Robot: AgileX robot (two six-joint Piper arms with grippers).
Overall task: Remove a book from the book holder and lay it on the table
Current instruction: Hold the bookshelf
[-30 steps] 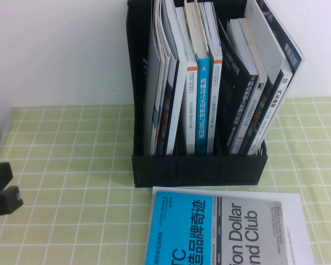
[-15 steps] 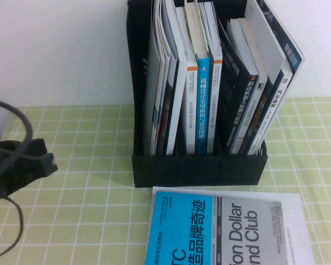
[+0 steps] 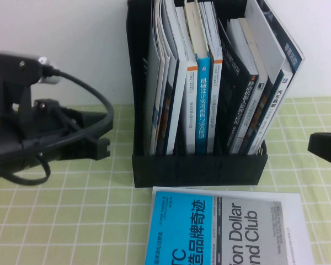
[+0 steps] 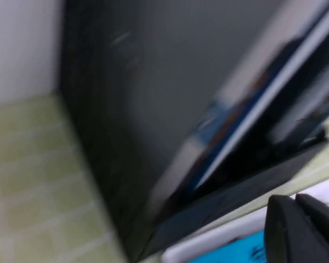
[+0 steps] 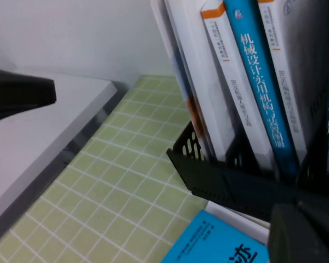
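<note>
Left gripper (image 3: 96,148) hovers beside the book holder's (image 3: 198,168) left wall, right gripper (image 3: 325,148) hovers at the high view's right edge (we can't tell either's state), so we judge nothing's grasped: the book (image 3: 171,72) stands in the left slot, with pull-out and laying down left.

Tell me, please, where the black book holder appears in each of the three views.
High view: book holder at centre, between left gripper and right gripper.
Left wrist view: its dark side wall fills the middle.
Right wrist view: front corner at lower right.
Shared landmark: Dollar Club book.
</note>
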